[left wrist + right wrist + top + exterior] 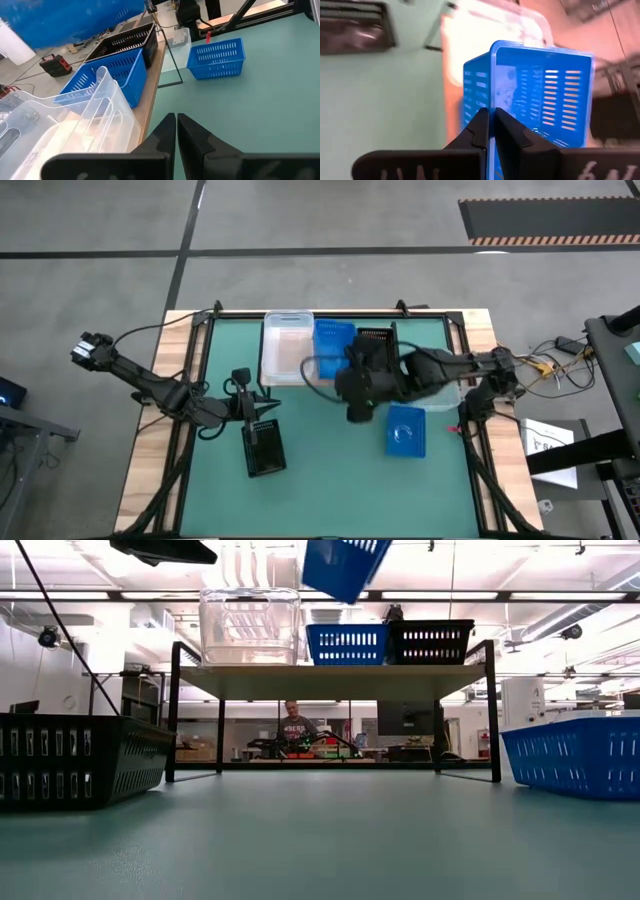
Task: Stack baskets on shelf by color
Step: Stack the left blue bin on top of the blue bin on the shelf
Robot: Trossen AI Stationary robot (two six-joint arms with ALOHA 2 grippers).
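Note:
The shelf (330, 681) stands along the table's far side. On its board sit a clear tub (250, 625), a blue basket (347, 643) and a black basket (430, 640). My right gripper (493, 117) is shut on a second blue basket (345, 565), held high above the shelf. A third blue basket (405, 428) rests on the table at the right. A black basket (265, 448) sits at the left. My left gripper (176, 135) is shut and hovers just beyond that black basket's far end (262, 410). My right gripper pinches the blue basket's perforated side wall at its rim (492, 100), with one finger inside the basket and one outside. The basket is lifted clear of the table and shelf and hangs tilted (345, 565) above the blue basket on the shelf.
A black frame (300, 311) runs around the green table top. Open green surface lies in the near half of the table (340, 490). A person (297, 728) sits in the room beyond the shelf. Cables and gear lie off the table's right edge (555, 360).

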